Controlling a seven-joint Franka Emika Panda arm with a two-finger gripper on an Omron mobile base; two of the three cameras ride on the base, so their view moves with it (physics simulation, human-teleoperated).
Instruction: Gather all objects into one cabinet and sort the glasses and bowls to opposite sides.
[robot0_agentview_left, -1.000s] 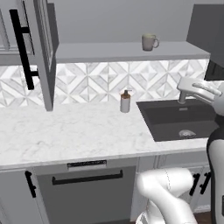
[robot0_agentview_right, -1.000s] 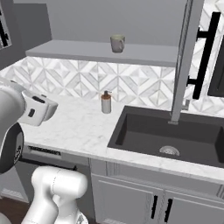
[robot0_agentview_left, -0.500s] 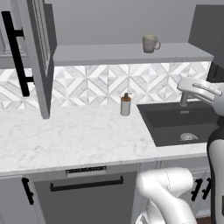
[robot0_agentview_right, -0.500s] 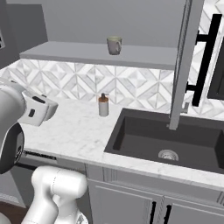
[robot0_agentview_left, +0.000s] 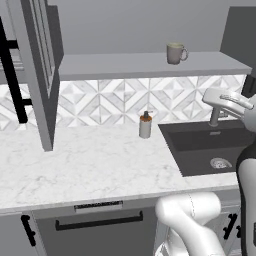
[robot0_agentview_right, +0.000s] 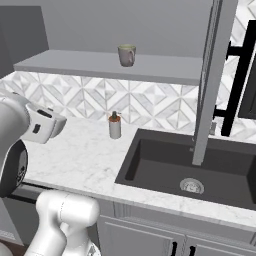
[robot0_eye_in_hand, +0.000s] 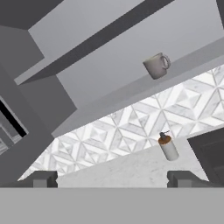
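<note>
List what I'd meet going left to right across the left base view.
Black bar handle → open cabinet door → soap dispenser → mug on the shelf → sink.

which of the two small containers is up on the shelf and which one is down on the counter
The grey-taupe mug stands on the cabinet shelf. The soap dispenser stands lower, on the marble counter beside the sink.

Grey-taupe mug; grey shelf; white marble counter; dark sink; white soap bottle, brown top.
</note>
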